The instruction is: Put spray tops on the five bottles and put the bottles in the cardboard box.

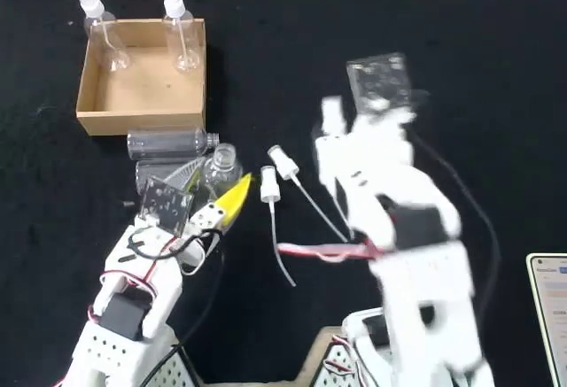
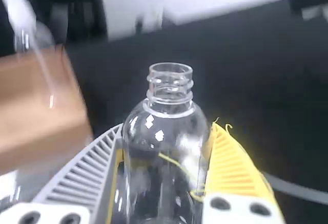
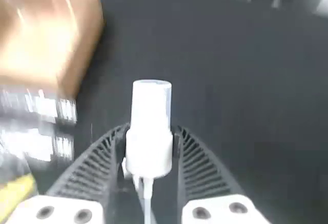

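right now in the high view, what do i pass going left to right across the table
cardboard box → open bottle in the left gripper → loose spray tops → spray top in the right gripper → screen at the right edge

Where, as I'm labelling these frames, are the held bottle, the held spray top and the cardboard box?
held bottle [image 2: 170, 78]: left wrist view, on its threaded neck.
held spray top [image 3: 149, 131]: right wrist view, on its white collar.
cardboard box [image 1: 133, 123]: high view, on its front wall.
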